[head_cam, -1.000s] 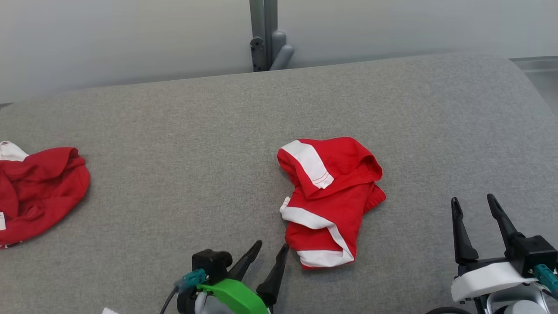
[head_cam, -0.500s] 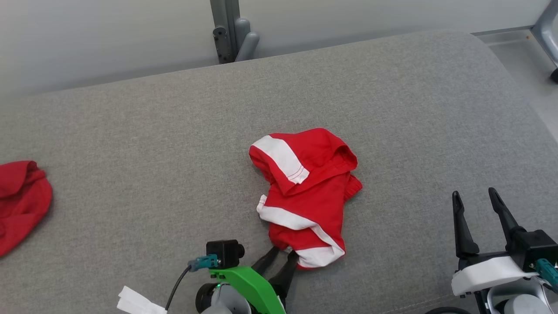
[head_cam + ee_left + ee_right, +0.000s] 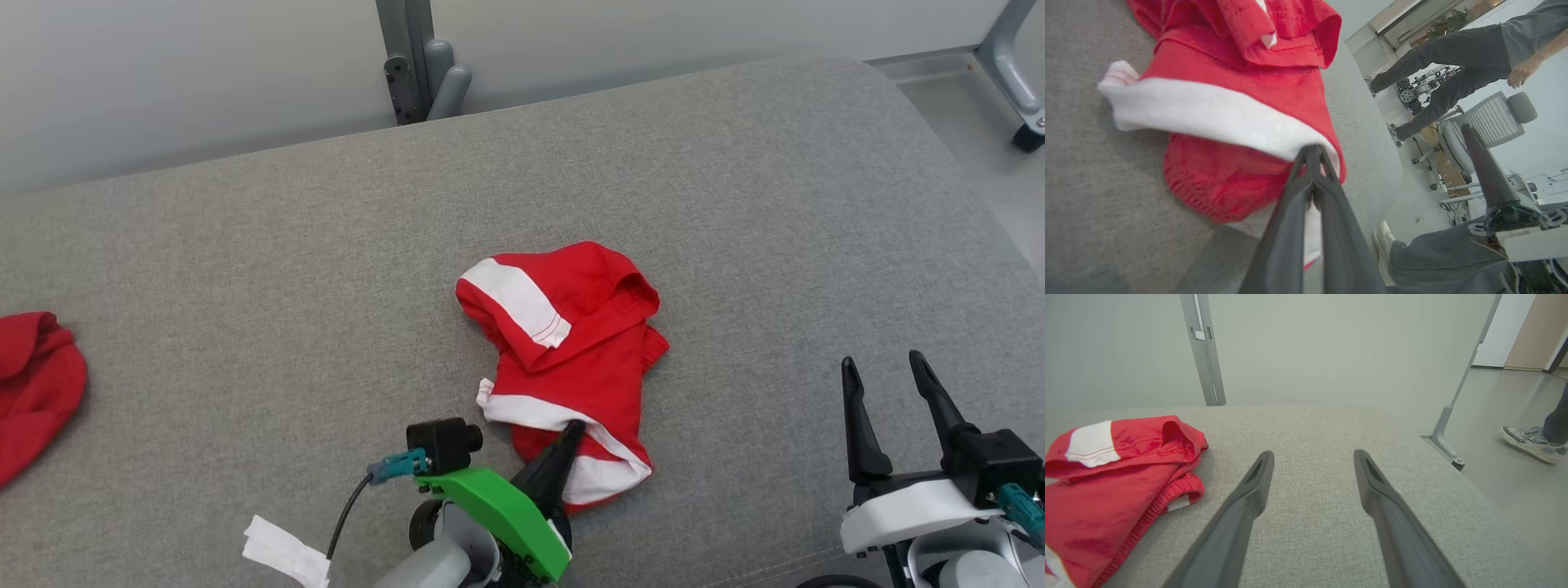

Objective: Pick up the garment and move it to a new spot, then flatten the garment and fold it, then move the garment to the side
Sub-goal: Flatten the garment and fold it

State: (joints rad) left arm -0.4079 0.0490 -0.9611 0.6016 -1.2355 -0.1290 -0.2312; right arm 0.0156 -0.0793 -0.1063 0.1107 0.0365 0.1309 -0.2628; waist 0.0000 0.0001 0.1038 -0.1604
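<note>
The garment (image 3: 571, 343) is a crumpled red piece with white bands, lying mid-table on the grey padded surface (image 3: 245, 286). My left gripper (image 3: 574, 428) comes in from the near side, and its fingers are shut together on the garment's near white hem. The left wrist view shows the tips of the left gripper (image 3: 1312, 153) pinched at the edge of the white band of the garment (image 3: 1241, 102). My right gripper (image 3: 886, 371) stands open at the lower right, apart from the cloth. In the right wrist view the garment (image 3: 1106, 486) lies left of the open right gripper (image 3: 1312, 457).
A second red cloth (image 3: 33, 384) lies at the table's left edge. A white tag is attached to the left arm's cable. A grey post (image 3: 408, 57) rises behind the table. A person's legs (image 3: 1445, 53) and an office chair (image 3: 1478, 126) are beyond the right side.
My left gripper moved forward to the garment's near hem and shut on it. The head camera shifted rightwards, so the whole picture slid left. The right gripper stayed open.
</note>
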